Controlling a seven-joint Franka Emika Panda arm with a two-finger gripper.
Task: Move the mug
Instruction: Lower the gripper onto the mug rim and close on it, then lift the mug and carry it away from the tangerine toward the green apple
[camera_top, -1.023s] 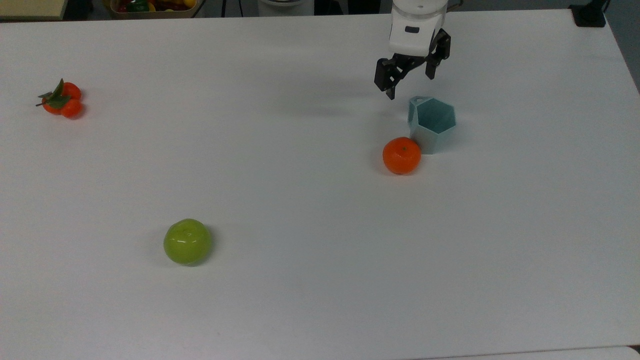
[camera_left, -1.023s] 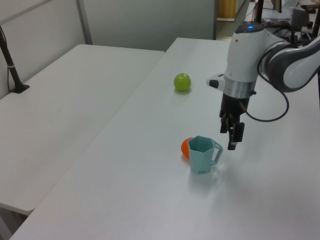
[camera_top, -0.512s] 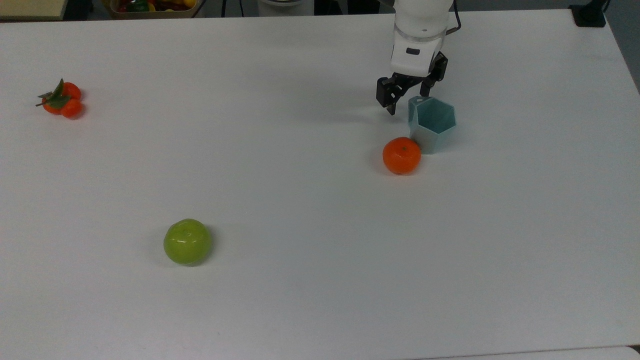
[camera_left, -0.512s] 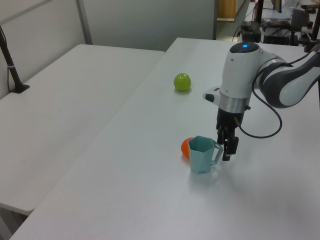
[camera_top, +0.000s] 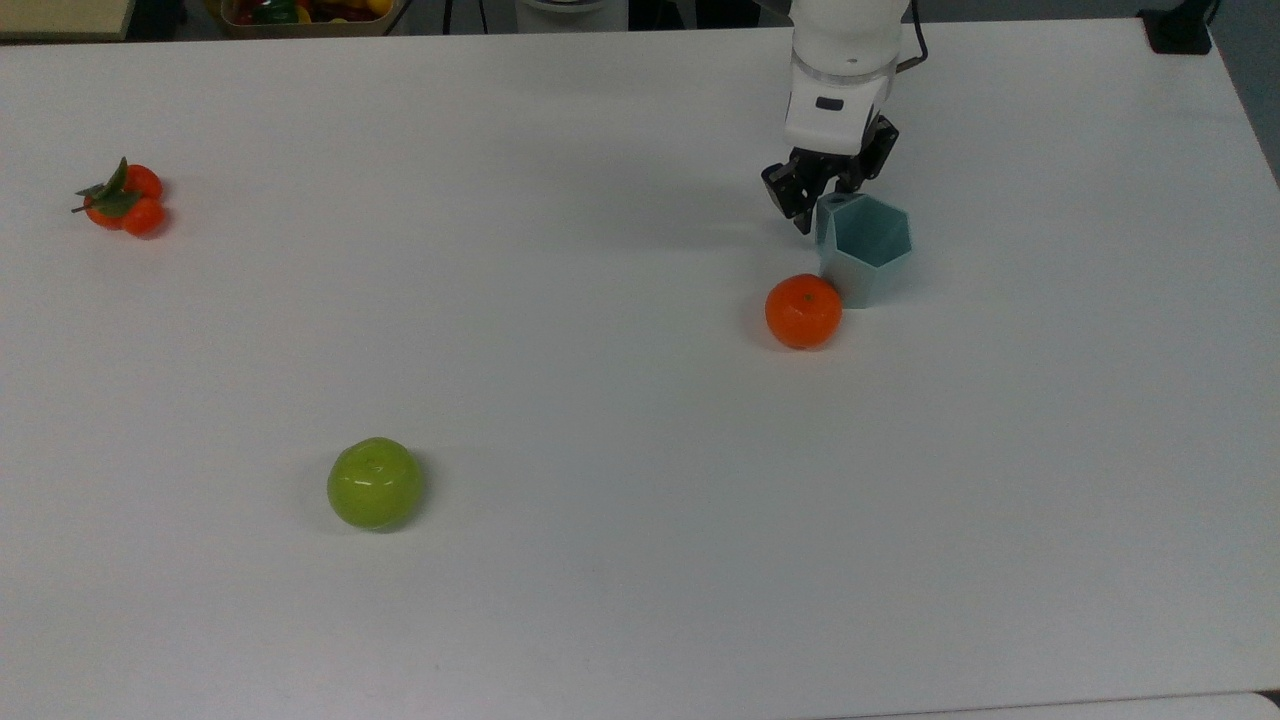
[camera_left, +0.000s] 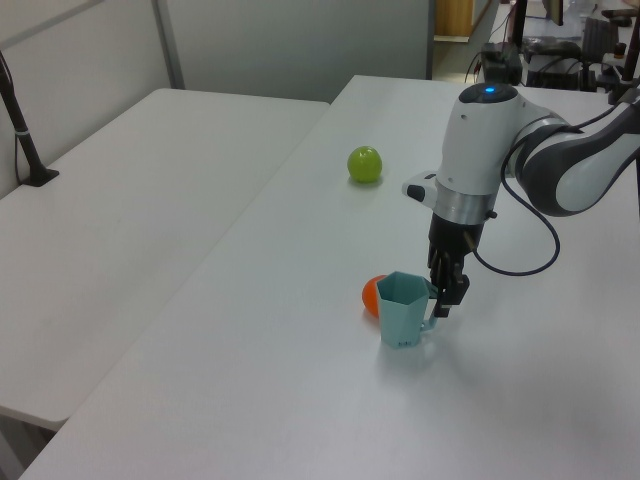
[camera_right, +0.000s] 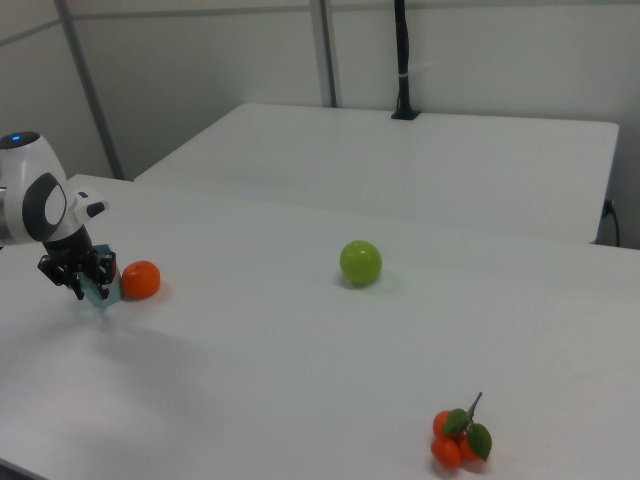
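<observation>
The mug (camera_top: 866, 247) is a pale teal, matte piece with a hexagonal rim, flat facets narrowing toward the base and a small angular handle; it stands upright on the smooth white tabletop (camera_top: 600, 400), with a round orange (camera_top: 803, 311) touching or just beside it on the top view's lower left. The claw (camera_top: 822, 198), black-fingered under a glossy white wrist, hangs point-down at the mug's handle side: in the left view it (camera_left: 447, 297) sits right at the handle on the mug's (camera_left: 403, 309) right, low against it. Its fingers are about half open around the handle, though whether they are pinching it is too small a detail to make out for sure. In the right view the claw (camera_right: 76, 278) covers most of the mug (camera_right: 103, 291), the orange (camera_right: 141, 280) just beside. Well apart lie a shiny green apple (camera_top: 375, 482) and a cluster of small orange fruits with green leaves (camera_top: 122, 198)
</observation>
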